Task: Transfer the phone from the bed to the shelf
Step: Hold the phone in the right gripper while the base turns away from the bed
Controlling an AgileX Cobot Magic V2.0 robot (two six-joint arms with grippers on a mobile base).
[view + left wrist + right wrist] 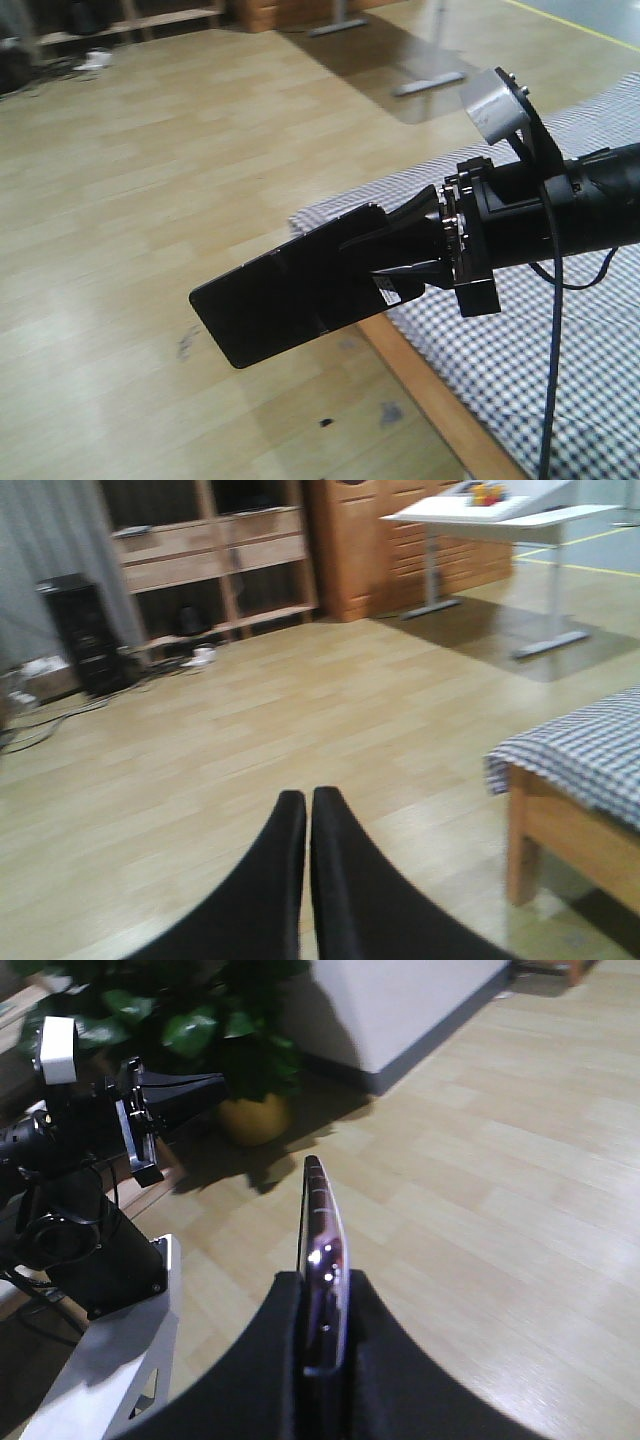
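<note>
Right gripper [365, 262] clamps the flat, glossy black phone [265, 305], held over open wood-plank floor [150, 150] just past the gingham bed [560, 350] corner; left gripper [308, 815] is closed, empty

No text, brand, number or sign could be read in any of the three views. The only label seen was a small white sticker [387, 291] on the black phone [262, 305], and its dark marks were too small and blurred to make out.

Rear end of phone [322, 1260] buried between right fingers [245, 1380].
</note>
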